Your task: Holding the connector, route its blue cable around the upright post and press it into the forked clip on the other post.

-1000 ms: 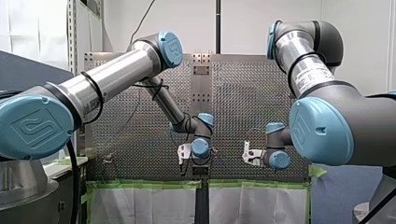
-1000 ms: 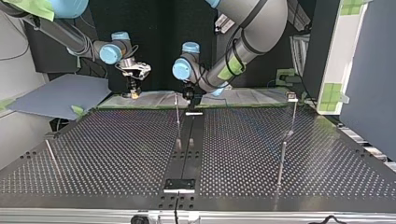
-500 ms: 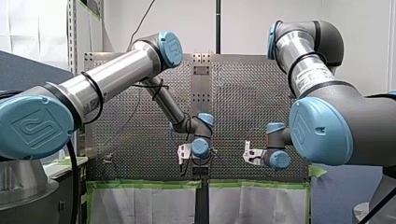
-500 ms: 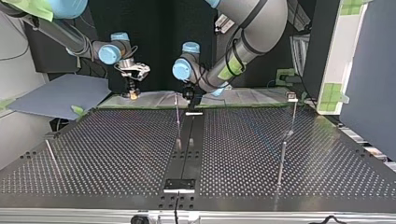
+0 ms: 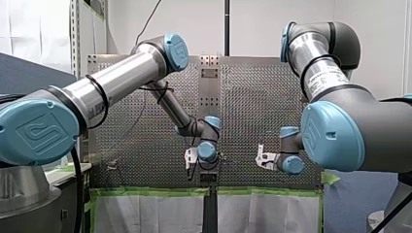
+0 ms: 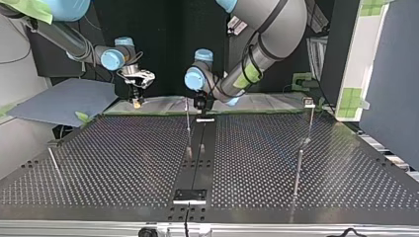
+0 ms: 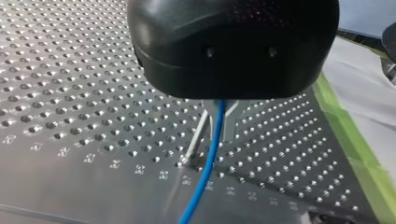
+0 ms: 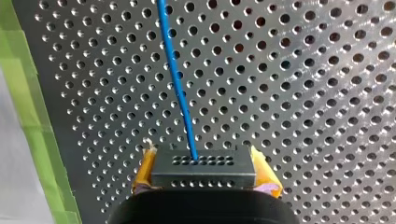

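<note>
Chg: my right hand (image 6: 135, 100) has drifted toward top view's left, prob. taking up slack; routing round thin metal upright post (image 6: 188, 129) prob. just starting. It pinches connector (image 8: 204, 173) (dark rect. block, rows of small holes) betw. yellow pads (image 8: 145, 170) above perforated counter (image 8: 303, 93). My left hand (image 7: 219, 119): metal fingers (image 7: 232, 123) pressed onto smooth blue cable (image 7: 205, 172).

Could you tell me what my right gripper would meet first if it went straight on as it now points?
Probably the perforated table: the right gripper, shut on the connector, points at its bare holes, with only the blue cable running ahead. Depth is unclear.
</note>
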Robot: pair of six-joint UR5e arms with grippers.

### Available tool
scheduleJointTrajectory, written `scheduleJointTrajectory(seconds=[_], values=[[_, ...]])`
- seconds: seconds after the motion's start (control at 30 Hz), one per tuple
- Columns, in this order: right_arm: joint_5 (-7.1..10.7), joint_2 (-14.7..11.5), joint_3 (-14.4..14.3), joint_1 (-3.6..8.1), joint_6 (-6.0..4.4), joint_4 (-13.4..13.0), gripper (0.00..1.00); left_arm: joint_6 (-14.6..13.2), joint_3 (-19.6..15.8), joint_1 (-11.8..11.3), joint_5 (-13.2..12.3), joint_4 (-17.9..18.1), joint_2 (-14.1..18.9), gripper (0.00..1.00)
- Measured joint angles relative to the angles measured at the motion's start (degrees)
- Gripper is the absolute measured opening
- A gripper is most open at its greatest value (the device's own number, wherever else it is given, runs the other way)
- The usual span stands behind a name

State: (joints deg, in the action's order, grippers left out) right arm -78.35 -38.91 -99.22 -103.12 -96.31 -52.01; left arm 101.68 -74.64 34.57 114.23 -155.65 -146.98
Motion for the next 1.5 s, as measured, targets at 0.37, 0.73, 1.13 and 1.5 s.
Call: scheduleJointTrajectory(seconds=[0.37, 0.73, 1.13, 1.5], values=[[-0.57, 0.01, 0.35, 1.08, -0.8, 0.18, 0.0, -0.08, 1.61, -1.34, -1.36, -1.28, 0.0, 0.0], [-0.67, 0.03, 0.93, 1.86, -1.38, 0.02, 0.0, -0.2, 2.27, -1.73, -1.77, -2.08, 0.0, 0.0], [-0.65, 0.08, 4.16, 2.05, -2.39, 0.45, 0.0, -1.08, 2.68, -1.83, -1.68, -3.32, 0.0, 0.0], [-0.7, 0.26, 5.87, 3.36, -2.89, 0.58, 0.0, -1.4, 2.7, -1.91, -1.52, -3.75, 0.0, 0.0]])
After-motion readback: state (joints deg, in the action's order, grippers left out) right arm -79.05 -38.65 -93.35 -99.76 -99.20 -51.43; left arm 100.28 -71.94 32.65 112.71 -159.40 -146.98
